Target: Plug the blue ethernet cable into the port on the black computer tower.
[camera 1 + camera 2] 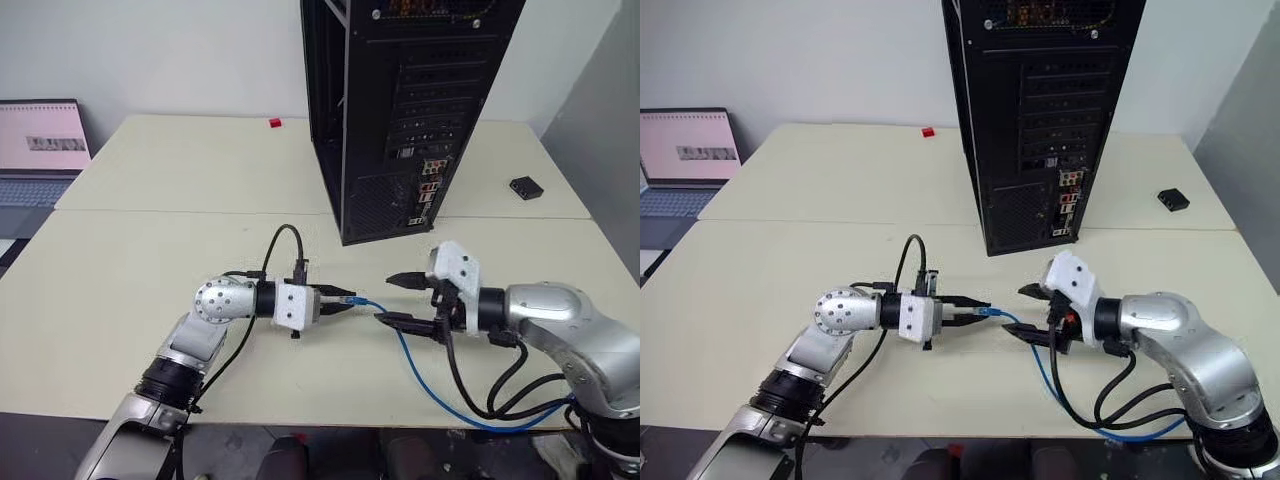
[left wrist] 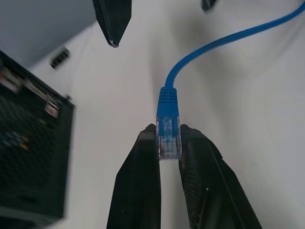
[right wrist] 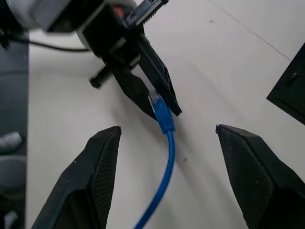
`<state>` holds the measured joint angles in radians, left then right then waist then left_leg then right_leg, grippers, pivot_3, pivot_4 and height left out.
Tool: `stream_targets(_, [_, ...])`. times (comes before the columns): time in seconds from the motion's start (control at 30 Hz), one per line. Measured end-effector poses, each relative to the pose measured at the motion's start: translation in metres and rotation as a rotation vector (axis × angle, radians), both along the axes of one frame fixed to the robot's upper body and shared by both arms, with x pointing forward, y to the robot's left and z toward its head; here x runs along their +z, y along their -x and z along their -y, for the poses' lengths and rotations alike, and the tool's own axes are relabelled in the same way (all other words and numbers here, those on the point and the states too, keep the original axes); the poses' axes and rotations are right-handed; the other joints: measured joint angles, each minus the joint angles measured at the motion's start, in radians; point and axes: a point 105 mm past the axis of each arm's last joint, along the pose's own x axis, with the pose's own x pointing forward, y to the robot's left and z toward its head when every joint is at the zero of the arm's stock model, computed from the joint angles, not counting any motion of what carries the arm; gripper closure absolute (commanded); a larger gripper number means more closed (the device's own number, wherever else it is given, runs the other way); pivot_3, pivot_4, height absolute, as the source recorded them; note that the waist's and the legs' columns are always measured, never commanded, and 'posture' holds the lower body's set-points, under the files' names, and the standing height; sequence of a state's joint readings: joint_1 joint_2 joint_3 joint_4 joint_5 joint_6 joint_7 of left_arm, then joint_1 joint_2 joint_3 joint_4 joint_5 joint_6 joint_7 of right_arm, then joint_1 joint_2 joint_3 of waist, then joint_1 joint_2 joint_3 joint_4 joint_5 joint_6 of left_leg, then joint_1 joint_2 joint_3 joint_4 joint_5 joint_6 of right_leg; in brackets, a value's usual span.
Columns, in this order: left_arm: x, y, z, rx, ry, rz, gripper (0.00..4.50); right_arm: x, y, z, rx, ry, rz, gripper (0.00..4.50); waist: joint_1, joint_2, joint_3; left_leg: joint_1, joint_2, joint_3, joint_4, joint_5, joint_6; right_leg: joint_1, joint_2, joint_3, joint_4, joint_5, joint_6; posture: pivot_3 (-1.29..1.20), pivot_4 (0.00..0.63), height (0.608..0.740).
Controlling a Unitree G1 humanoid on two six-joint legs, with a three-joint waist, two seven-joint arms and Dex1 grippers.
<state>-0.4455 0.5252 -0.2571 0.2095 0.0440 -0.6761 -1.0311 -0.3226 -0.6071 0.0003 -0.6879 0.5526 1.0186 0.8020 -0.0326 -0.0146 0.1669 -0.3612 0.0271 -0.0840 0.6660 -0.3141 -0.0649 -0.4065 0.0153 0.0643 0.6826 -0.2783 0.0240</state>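
Pale cream table (image 1: 150, 250), seam across middle, bore black computer tower (image 1: 400, 110) upright at rear, small black box (image 1: 525, 187) right, red piece (image 1: 274, 123) far back, blue ethernet cable (image 1: 420, 375) trailed near front edge.

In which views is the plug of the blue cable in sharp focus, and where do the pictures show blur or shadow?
Left wrist view: the clear plug of the blue ethernet cable is sharp between the left gripper fingers, while the black computer tower beside it is blurred. Right wrist view: the right gripper fingers look soft, and the cable casts a faint shadow on the table.
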Motion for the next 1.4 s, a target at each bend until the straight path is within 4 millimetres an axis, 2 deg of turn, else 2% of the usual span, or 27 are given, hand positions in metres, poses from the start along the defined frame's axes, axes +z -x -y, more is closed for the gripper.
stream_targets(0.17, [-0.002,0.014,-0.001,-0.092,0.045,0.277,4.22,0.006,-0.002,0.000,-0.042,-0.099,-0.058,1.25,0.003,0.000,0.000,-0.001,-0.001,0.000,0.000,0.000,0.000,0.000,0.000,-0.001,-0.001,0.000,0.001,0.00,0.150,0.740])
stream_targets(0.37, [0.013,0.007,-0.003,-0.067,0.113,0.437,4.22,0.005,-0.007,0.000,-0.053,-0.154,-0.127,1.25,0.003,0.000,0.000,-0.001,-0.001,0.000,0.000,0.000,0.000,0.000,-0.001,-0.001,-0.001,0.001,0.001,0.00,0.150,0.740])
stream_targets(0.6, [0.018,0.000,-0.003,-0.024,0.133,0.500,4.22,0.002,-0.011,-0.008,-0.040,-0.205,-0.192,1.25,0.003,0.000,0.000,-0.001,-0.001,0.000,0.000,0.000,0.000,0.000,0.000,-0.001,0.000,0.001,0.001,0.00,0.150,0.740])
stream_targets(0.9, [0.021,-0.003,-0.006,0.008,0.156,0.533,4.22,-0.001,-0.016,-0.028,-0.018,-0.247,-0.218,1.25,0.002,0.000,0.000,-0.001,-0.001,-0.001,0.000,0.000,0.000,0.000,0.000,-0.002,0.000,0.001,0.001,0.00,0.150,0.740])
stream_targets(1.07, [0.023,-0.004,-0.006,0.015,0.163,0.539,4.22,-0.003,-0.019,-0.029,-0.026,-0.253,-0.227,2.04,0.002,0.000,0.000,-0.001,-0.001,-0.001,0.000,0.000,0.000,0.000,-0.001,-0.002,0.000,0.001,0.001,0.00,0.150,0.740])
stream_targets(1.4, [0.023,-0.004,-0.007,0.021,0.156,0.551,4.22,-0.005,-0.023,-0.026,-0.047,-0.255,-0.242,4.45,0.002,0.000,0.000,-0.001,-0.001,-0.001,0.000,0.000,0.000,0.000,-0.001,-0.002,0.000,0.001,0.001,0.00,0.150,0.740])
